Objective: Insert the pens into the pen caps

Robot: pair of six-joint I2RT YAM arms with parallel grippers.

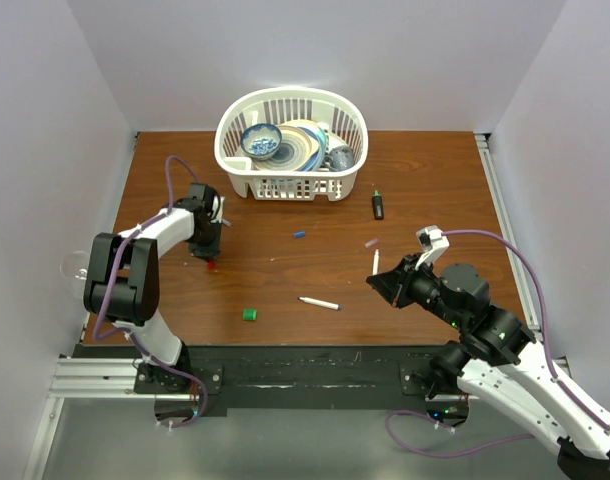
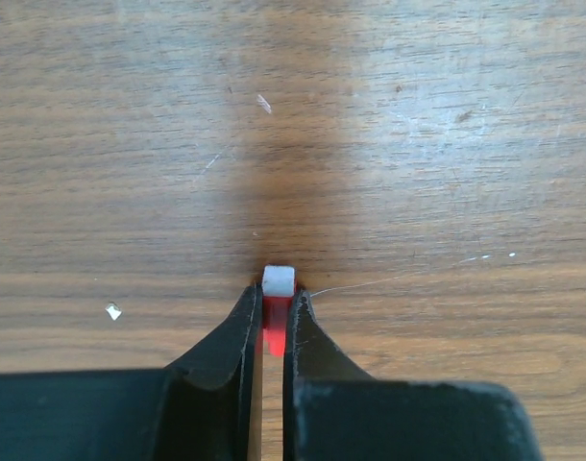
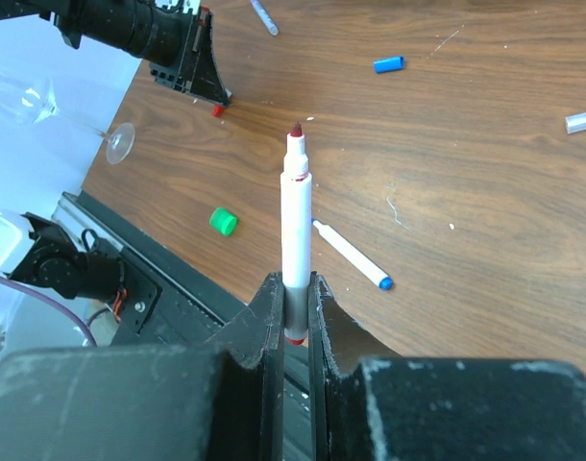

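Wood-grain tabletop (image 1: 435, 190) carries all parts; plain white walls enclose it on three sides.

Red cap (image 2: 277, 322): clamped between the fingers of the left gripper (image 2: 274, 298), low at the tabletop on the left side. Whether it touches the wood cannot be told. Its long axis runs across the fingers, and a white end projects past the fingertips. Which end is the open mouth cannot be told.

Red-tipped white pen (image 3: 295, 211): clamped near its rear end in the right gripper (image 3: 295, 283), jaws closed onto the barrel. The pen's long axis runs across the line of the fingers, red tip outward, raised clear of the table on the right side.

Governing relation: the cap lies well apart from the pen tip, to the left across the table. In the right wrist view it sits up and left of the tip, off the pen's axis. Judgement: the arms must converge toward the middle, and the cap mouth must face the tip with both axes on one line before insertion.

Loose parts between the arms: blue cap (image 1: 299, 235), green cap (image 1: 250, 314), and a blue-tipped white pen (image 1: 318, 302) lying flat. A black marker (image 1: 378, 206) lies farther back, near the white basket (image 1: 285, 188) of dishes at the rear. A clear stemmed glass (image 3: 120, 144) sits at the left table edge.
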